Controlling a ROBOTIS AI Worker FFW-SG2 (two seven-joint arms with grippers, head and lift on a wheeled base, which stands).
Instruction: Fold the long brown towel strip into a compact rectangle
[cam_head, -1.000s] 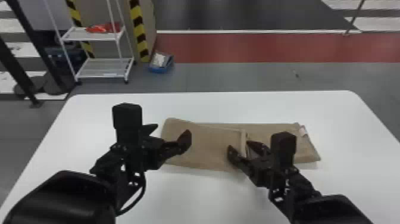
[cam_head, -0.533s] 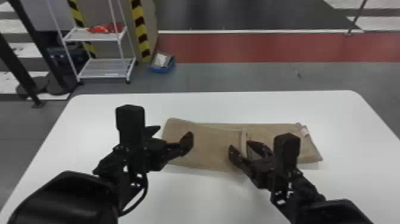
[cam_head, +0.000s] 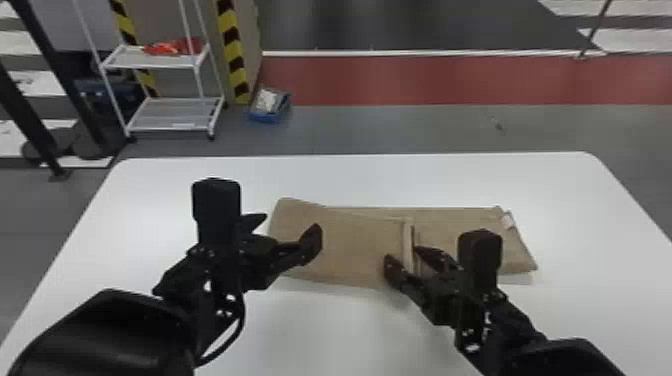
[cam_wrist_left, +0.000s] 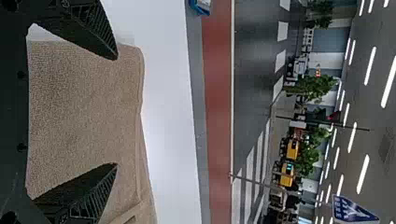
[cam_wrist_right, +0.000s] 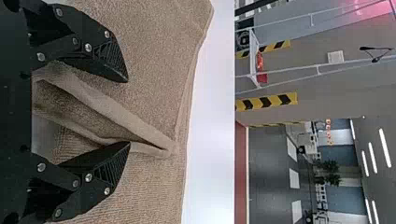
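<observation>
Towel (cam_head: 350, 235) on the white table (cam_head: 340, 335), long axis running crosswise from left to right before the robot, with a broad flap doubled over the left part and another stretch reaching out to the right, as far as a small pale label (cam_head: 507, 220) near the far corner. Key to the coming move: the hem (cam_head: 408, 235) at the flap's end, set roughly square to that long axis and lying between the parted fingers of the right gripper (cam_head: 404, 254), one finger to either side. Right arm therefore nearer to hem and labelled end alike; left gripper (cam_head: 289, 230) over the doubled left end, well apart from the hem, fingers open too and clamped on nothing. Brown, matte cloth with a close, pebbly nap, soft enough to stand up between the right fingers as a hollow, rounded pleat (cam_wrist_right: 107, 105). Black wedge-shaped fingertips by contrast, hard and angular, with fine ridges scored along the sides. Smooth, rigid-looking tabletop with rounded corners. Looks partly folded, with a rectangle taking shape but the right stretch left to bring over. Probably calls next for settling or pinching that hem with the right gripper; risks catching the layer beneath as well and dragging the flap askew.
</observation>
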